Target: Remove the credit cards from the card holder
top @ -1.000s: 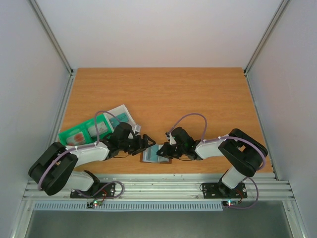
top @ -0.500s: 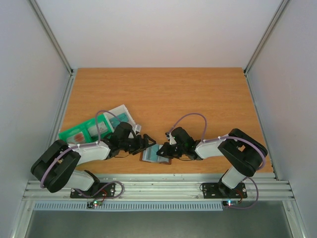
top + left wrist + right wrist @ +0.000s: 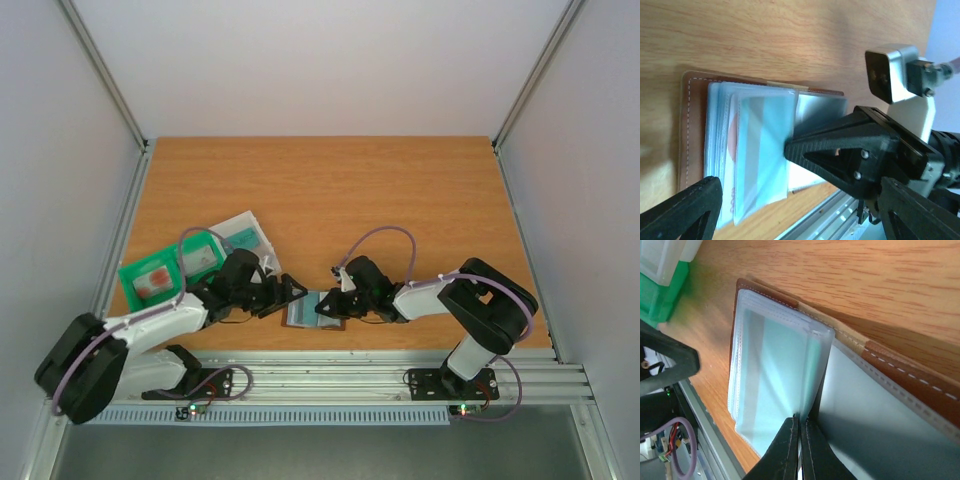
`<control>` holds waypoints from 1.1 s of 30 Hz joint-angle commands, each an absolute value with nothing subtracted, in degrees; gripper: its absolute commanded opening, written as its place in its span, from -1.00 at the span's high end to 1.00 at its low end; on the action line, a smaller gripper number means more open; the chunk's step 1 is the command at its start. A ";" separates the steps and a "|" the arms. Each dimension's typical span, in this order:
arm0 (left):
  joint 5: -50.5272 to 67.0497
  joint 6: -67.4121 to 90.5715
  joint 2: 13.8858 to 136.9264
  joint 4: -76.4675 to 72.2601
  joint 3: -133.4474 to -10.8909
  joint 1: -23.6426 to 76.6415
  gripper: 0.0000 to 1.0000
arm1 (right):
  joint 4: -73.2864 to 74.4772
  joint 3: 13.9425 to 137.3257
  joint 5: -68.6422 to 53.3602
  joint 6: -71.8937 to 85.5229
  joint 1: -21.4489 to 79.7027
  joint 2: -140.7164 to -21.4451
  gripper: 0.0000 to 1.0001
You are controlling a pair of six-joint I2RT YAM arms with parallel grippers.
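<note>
The right tool (image 3: 800, 426) is pinching a clear pocket of the card holder (image 3: 765, 296), which is lying open on the desk (image 3: 330, 190) with the credit cards (image 3: 731, 142) inside. The left tool (image 3: 288, 293) is hanging wide open beside it, and I think it is going to need a card's edge next. Both arms are reaching low toward each other

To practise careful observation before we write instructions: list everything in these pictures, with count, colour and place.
table: one, orange-brown wood, under everything.
tray: one, green, near left.
box: one, translucent grey, just behind the tray.
holder: one, brown with clear sleeves, open at the near edge between the grippers.
cards: count unclear, pale with red blotches; one in the tray, another inside the holder's sleeves.
left gripper: black, open, at the holder's left side.
right gripper: black, shut on a holder sleeve.
left arm, right arm: black and white, near edge.
</note>
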State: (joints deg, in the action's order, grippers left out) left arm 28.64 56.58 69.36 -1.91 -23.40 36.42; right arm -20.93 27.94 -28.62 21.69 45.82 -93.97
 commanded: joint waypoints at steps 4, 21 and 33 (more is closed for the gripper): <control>26.05 57.49 58.01 4.75 -21.97 36.65 -0.75 | -17.48 27.86 -31.63 15.84 45.74 -95.60 0.90; 30.14 58.34 69.43 -13.46 -18.90 36.64 -0.77 | -19.25 29.18 -34.01 15.82 45.70 -97.65 0.89; 30.32 58.70 75.04 -15.97 -18.54 36.61 -0.77 | -19.16 29.36 -33.45 15.65 45.61 -98.17 0.88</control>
